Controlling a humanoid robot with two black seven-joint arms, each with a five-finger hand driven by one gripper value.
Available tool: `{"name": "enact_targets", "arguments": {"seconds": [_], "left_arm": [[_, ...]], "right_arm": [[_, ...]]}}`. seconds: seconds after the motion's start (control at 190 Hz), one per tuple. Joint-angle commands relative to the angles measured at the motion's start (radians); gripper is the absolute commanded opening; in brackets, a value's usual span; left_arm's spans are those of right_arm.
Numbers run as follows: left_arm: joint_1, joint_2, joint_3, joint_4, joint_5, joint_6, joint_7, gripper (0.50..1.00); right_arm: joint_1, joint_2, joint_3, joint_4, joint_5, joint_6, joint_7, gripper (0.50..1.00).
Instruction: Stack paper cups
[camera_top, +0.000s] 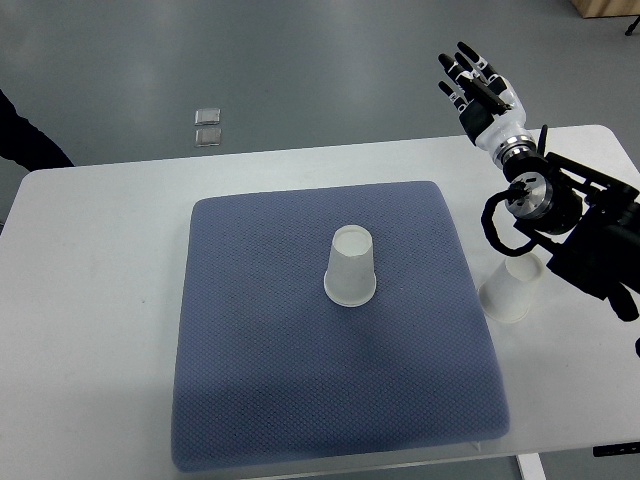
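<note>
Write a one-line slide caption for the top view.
Right hand raised open beyond the table, one upside-down paper cup on the blue mat, another cup beside it under the arm.

A white table (90, 300) is covered by a blue-grey mat (270, 400) with a fine dotted weave. Two opaque white cups (350, 267) (510, 290) are seen. The right hand (478, 85) is black and white; the floor (300, 70) is grey.

White table (100, 300) bears blue mat (260, 400), paper cup (510, 290)
</note>
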Motion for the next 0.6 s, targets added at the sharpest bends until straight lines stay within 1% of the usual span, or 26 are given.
{"name": "enact_targets", "arguments": {"seconds": [0.0,0.137,0.289,0.421,0.552,0.594], "left_arm": [[0.000,0.000,0.001,0.000,0.000,0.000,0.000,1.000],[0.000,0.000,-0.001,0.000,0.000,0.000,0.000,1.000],[0.000,0.000,0.001,0.000,0.000,0.000,0.000,1.000],[0.000,0.000,-0.001,0.000,0.000,0.000,0.000,1.000],[0.000,0.000,-0.001,0.000,0.000,0.000,0.000,1.000],[0.000,0.000,0.001,0.000,0.000,0.000,0.001,1.000]], "right_arm": [[0.012,-0.008,-0.005,0.000,-0.017,0.003,-0.003,0.913],[0.026,-0.017,0.004,0.002,-0.135,-0.003,-0.008,0.913],[0.041,-0.065,-0.003,0.020,-0.159,-0.005,-0.014,0.913],[0.056,-0.145,-0.019,0.046,-0.230,0.003,-0.015,0.913],[0.063,-0.238,-0.065,0.100,-0.385,0.017,-0.029,0.913],[0.067,-0.274,-0.085,0.118,-0.443,0.034,-0.028,0.913]]}}
